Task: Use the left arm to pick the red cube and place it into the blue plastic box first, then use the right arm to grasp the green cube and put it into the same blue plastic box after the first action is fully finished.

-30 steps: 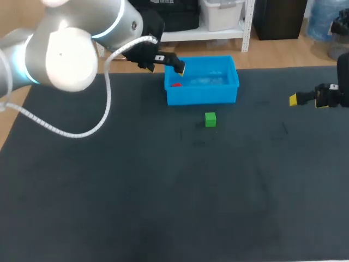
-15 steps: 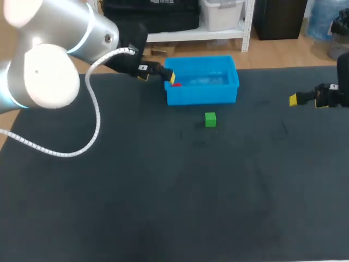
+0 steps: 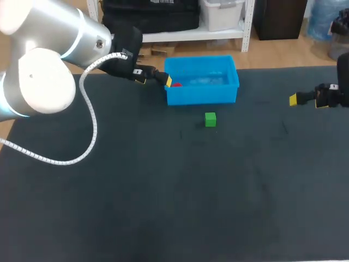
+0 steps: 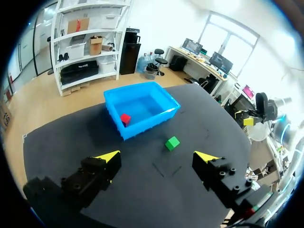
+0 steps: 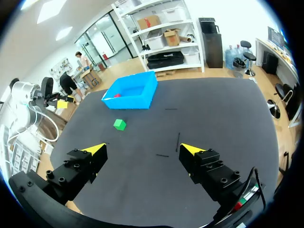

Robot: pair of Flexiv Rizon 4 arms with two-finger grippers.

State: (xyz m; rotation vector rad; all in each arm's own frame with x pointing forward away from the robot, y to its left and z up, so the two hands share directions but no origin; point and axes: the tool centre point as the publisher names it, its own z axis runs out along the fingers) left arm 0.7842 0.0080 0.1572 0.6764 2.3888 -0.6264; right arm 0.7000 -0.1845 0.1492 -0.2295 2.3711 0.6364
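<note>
The left hand is open and holds nothing. Its two yellow tips stand wide apart. In the head view it hangs near the far edge of the counter, right by the end of the blue box that faces the counter's left edge. I cannot tell if it touches the box.

The left wrist view looks down into the box. It shows the red cube lying on the box floor, close to the wall nearest that hand. The head view shows only a bit of red behind that wall.

The green cube sits on the counter just in front of the box, not touching it.

The right hand is open and empty too, and only its own wrist view shows this well. The head view shows one of its yellow tips plainly and just an edge of the other, near the counter's right edge, well apart from the box and the green cube.
</note>
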